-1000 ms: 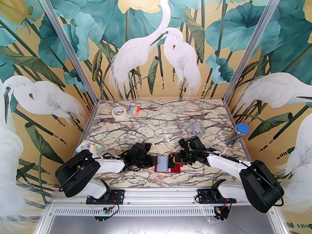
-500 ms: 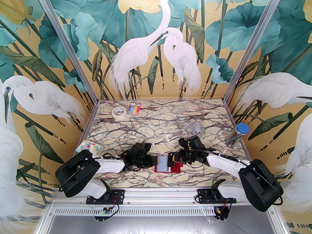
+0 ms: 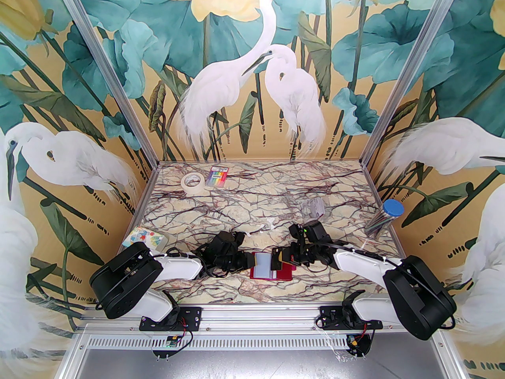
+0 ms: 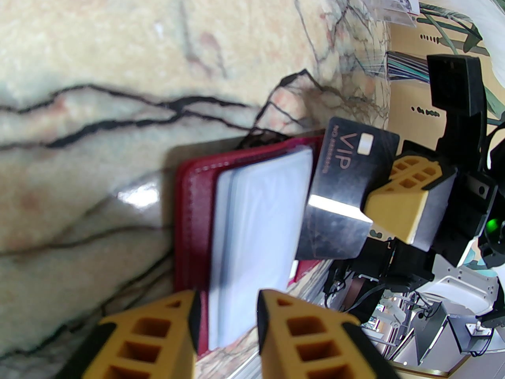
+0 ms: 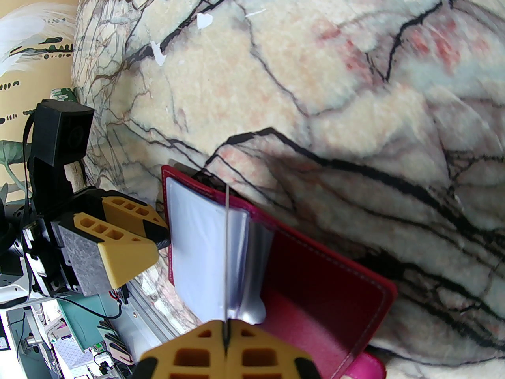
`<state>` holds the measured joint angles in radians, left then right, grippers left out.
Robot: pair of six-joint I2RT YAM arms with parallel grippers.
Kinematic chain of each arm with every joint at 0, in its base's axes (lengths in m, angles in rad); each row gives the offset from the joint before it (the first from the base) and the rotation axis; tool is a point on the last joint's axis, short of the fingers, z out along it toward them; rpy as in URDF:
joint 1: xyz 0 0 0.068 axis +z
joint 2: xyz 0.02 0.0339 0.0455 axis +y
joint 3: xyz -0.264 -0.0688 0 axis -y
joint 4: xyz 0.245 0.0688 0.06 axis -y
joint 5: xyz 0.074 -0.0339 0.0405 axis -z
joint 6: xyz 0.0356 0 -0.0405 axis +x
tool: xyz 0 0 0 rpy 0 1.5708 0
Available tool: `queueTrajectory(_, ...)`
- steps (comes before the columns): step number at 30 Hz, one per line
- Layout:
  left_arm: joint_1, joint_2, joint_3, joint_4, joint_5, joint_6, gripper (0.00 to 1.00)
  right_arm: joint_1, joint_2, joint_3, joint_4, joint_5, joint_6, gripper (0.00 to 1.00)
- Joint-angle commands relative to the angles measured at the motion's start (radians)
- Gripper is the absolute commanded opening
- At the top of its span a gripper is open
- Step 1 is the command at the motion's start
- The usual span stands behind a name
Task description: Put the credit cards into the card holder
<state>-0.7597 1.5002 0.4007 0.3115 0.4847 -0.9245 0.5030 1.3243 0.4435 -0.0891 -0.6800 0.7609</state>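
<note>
The dark red card holder [image 3: 285, 275] lies open near the table's front edge, its clear sleeves [image 4: 256, 227] fanned up from the red cover [image 4: 189, 219]. My left gripper [image 3: 247, 262] is at its left edge, fingers open. My right gripper [image 3: 278, 259] is shut on a black credit card [image 4: 343, 180] marked VIP. The card is held on edge just over the sleeves at the holder's fold. In the right wrist view that card [image 5: 227, 231] shows as a thin line over the holder [image 5: 323, 282].
A tape roll [image 3: 192, 183] and a rainbow-striped packet [image 3: 219, 177] lie at the back left. A small clear case [image 3: 313, 207] sits behind the right gripper. A blue-lidded tube [image 3: 384, 216] lies at the right edge, a patterned packet [image 3: 144, 238] at the left edge.
My right gripper has shifted slightly to the left with the black card, closer over the sleeves. The left arm and the card holder have not moved.
</note>
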Motion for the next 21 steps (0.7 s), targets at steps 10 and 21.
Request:
queueTrajectory(10, -0.008, 0.034, 0.005, -0.027, -0.036, 0.001, 0.3, 0.009, 0.013, -0.015, 0.038, -0.004, 0.023, 0.0)
queueTrajectory(21, -0.007, 0.036, 0.004, -0.021, -0.033, 0.002, 0.3, 0.015, 0.018, -0.028, 0.05, -0.001, 0.04, 0.0)
